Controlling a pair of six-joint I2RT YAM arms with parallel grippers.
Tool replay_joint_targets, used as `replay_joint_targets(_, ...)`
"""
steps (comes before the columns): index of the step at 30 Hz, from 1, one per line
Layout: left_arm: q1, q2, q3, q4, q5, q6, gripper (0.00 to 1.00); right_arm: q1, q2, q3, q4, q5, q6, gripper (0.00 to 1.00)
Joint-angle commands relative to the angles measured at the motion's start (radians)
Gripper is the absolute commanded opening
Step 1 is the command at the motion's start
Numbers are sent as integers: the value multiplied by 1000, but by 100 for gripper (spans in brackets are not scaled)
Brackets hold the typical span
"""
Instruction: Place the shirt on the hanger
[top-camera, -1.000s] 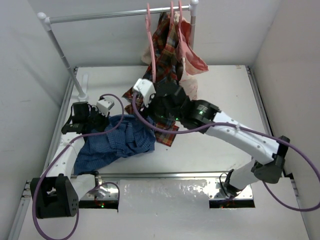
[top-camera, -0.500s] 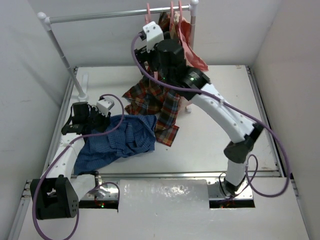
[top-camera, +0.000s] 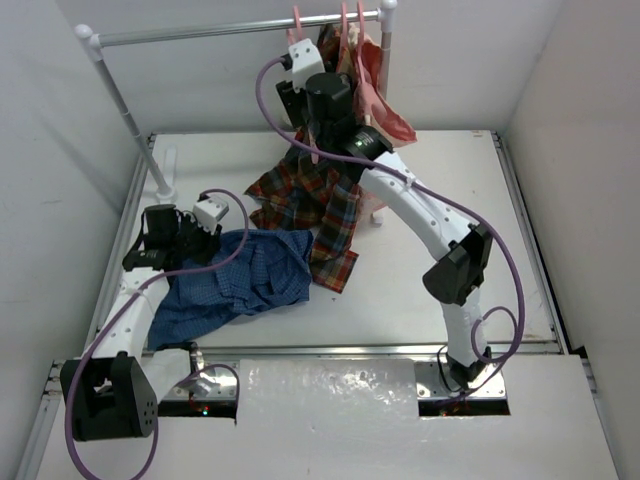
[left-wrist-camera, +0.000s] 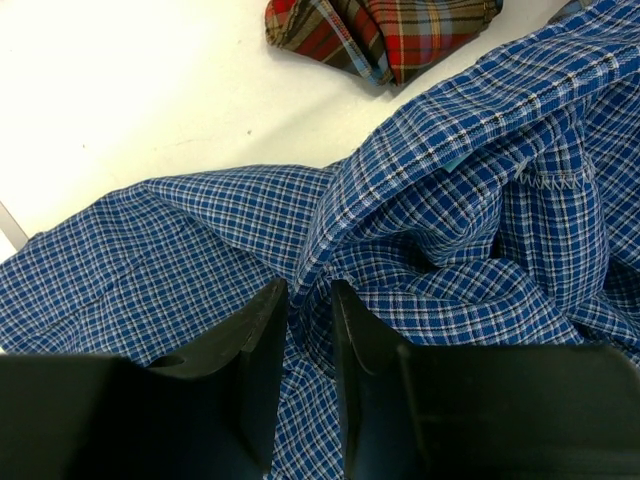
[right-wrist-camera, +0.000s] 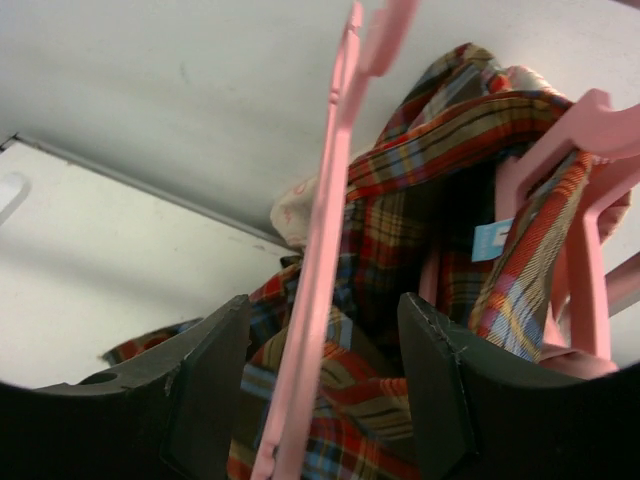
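The blue check shirt (top-camera: 240, 280) lies crumpled on the table at the left, and it fills the left wrist view (left-wrist-camera: 480, 200). My left gripper (top-camera: 203, 250) sits at its upper edge, part open around a fold of the fabric (left-wrist-camera: 308, 295). The thin pink hanger (top-camera: 297, 30) hangs bare by its hook from the rail. My right gripper (top-camera: 288, 105) is raised to it and open. In the right wrist view (right-wrist-camera: 322, 300) its jaws stand either side of the hanger's arm (right-wrist-camera: 325, 250) without closing on it.
A red-green-yellow plaid shirt (top-camera: 320, 210) hangs from the rail (top-camera: 200, 32) on its own pink hanger, its tail spread on the table beside the blue shirt. A peach garment (top-camera: 385, 110) hangs to its right. The rail's slanted post (top-camera: 130, 110) stands at the back left.
My right arm has moved across to the rail, and its open jaws now straddle the bare pink hanger. My left gripper and the blue shirt have not moved.
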Motion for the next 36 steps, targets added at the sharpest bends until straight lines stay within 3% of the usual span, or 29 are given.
replay_joint_targets(1, 3, -27, -7, 39, 9, 14, 23, -20, 8, -9, 83, -20, 18, 60)
replay_joint_targets(13, 1, -27, -24, 49, -1, 24, 23, -80, 37, -15, 60, -128, 115, 48)
replay_joint_targets(14, 3, -29, -24, 49, -1, 24, 23, -78, 39, -15, 57, -128, 115, 44)
replay_joint_targets(15, 3, -27, -25, 49, -4, 24, 23, -80, 40, -15, 57, -128, 116, 31)
replay_joint_targets(17, 1, -29, -29, 49, -8, 26, 23, -80, 39, -17, 52, -126, 118, 16)
replay_joint_targets(20, 1, -34, -33, 46, -11, 32, 23, -78, 20, -35, 55, -131, 126, 11)
replay_joint_targets(23, 3, -37, -30, 48, -14, 32, 23, -80, -7, -69, 70, -128, 123, 0)
replay_joint_targets(29, 3, -32, -18, 46, -6, 24, 23, -80, -59, -92, 113, -151, 116, 0)
replay_joint_targets(36, 3, -27, -18, 49, -4, 20, 23, -80, -124, -109, 138, -290, 112, 0)
